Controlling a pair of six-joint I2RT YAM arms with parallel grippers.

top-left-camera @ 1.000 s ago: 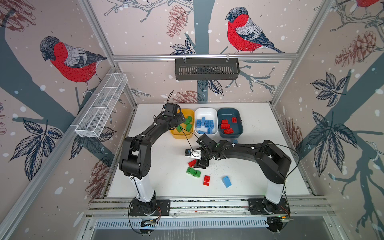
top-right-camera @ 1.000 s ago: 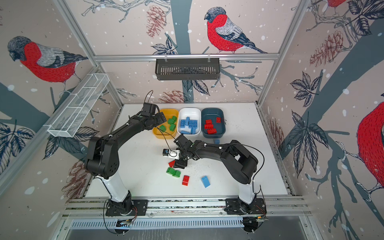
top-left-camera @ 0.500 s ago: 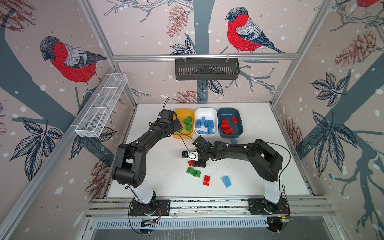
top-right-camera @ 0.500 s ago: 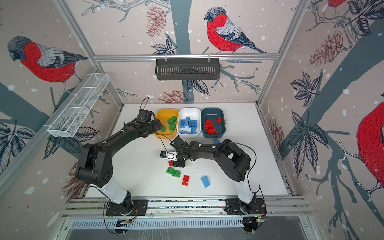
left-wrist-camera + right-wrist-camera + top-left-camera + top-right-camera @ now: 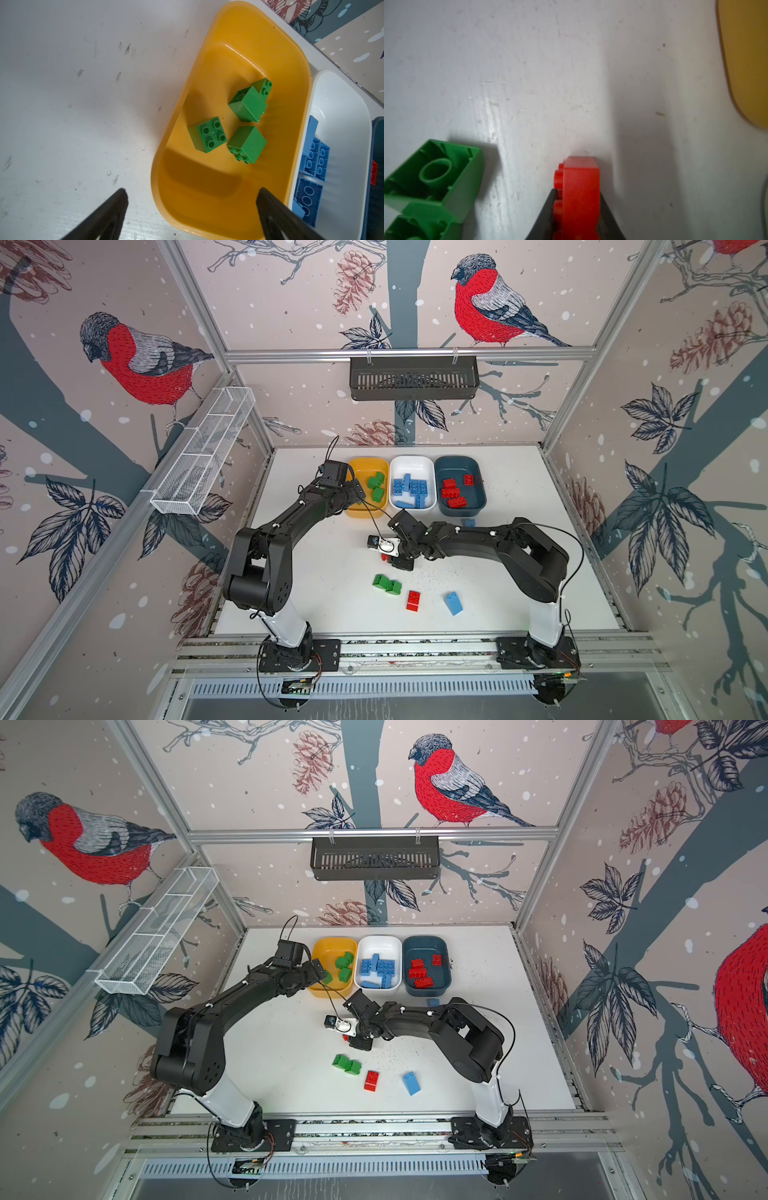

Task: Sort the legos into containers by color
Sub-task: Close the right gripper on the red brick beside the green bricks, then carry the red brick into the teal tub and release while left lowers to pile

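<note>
**Table**: white and scuffed; carries everything below.

**Containers:** three tubs in a row at the far edge. The yellow tub holds green bricks, the white tub holds blue ones, and the dark teal tub holds red ones.

**Left gripper**: jaws spread wide, holding nothing. It hangs over the near end of the yellow tub.

**Right gripper**: low over mid-table, closed on the held red brick.

**Loose legos:**
- green pair, touching each other
- red brick
- blue brick
- small blue brick, just beside the teal tub

**Held red brick**: clamped across its narrow width, studs facing sideways. Its long axis appears to run along the fingers. Whether it has left the table cannot be told.

**Governing relation:** in both top views the teal tub lies beyond the right gripper and to its right, past the white tub's near corner. The right arm is the nearer to it. The carry probably calls for a lift, then a swing back and outward over the teal rim.
</note>
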